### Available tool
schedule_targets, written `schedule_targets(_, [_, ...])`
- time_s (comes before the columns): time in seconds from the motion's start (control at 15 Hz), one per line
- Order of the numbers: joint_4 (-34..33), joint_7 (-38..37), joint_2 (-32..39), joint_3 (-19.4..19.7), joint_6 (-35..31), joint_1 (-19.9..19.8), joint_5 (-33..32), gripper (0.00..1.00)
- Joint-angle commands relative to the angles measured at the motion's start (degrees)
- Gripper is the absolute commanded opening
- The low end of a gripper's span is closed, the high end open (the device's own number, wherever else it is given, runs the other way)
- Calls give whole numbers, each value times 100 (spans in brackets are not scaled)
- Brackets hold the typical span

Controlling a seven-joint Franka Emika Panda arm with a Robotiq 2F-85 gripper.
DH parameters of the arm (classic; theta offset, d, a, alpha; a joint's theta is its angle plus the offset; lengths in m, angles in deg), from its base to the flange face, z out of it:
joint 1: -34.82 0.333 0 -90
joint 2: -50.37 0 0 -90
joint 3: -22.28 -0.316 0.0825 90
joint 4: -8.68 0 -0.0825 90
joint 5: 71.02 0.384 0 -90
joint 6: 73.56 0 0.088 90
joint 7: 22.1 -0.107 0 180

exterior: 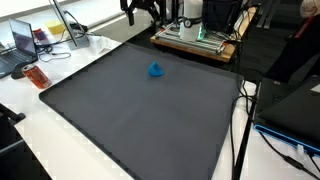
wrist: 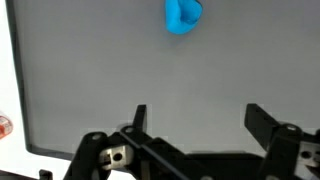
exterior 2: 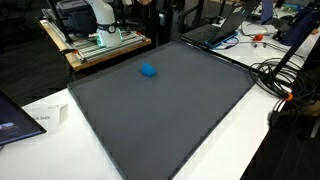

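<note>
A small blue object sits on the dark grey mat (exterior: 140, 110), toward its far side; it shows in both exterior views (exterior: 156, 70) (exterior 2: 148, 70) and at the top of the wrist view (wrist: 183, 15). My gripper (wrist: 197, 115) hangs high above the mat with its two black fingers (wrist: 262, 122) spread wide and nothing between them. The blue object lies well ahead of the fingertips, apart from them. In an exterior view the gripper (exterior: 142, 8) is only partly seen at the top edge, above the mat's far border.
A wooden base with the robot mount (exterior: 200, 35) stands behind the mat. Laptops and clutter (exterior: 25, 45) lie on the white table beside it; cables (exterior 2: 285, 75) trail along another side. A laptop (exterior 2: 215, 30) sits at the mat's far corner.
</note>
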Motion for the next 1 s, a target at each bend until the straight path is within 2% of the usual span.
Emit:
schedule_targets(0.0, [63,-927,67,-121,73,-20,-543,100])
schedule_targets(0.4, [137,-2341,266,-211,308,48,-1171,100])
schedule_targets(0.93, [32,-3975,717,-228,913,201,-1384,100])
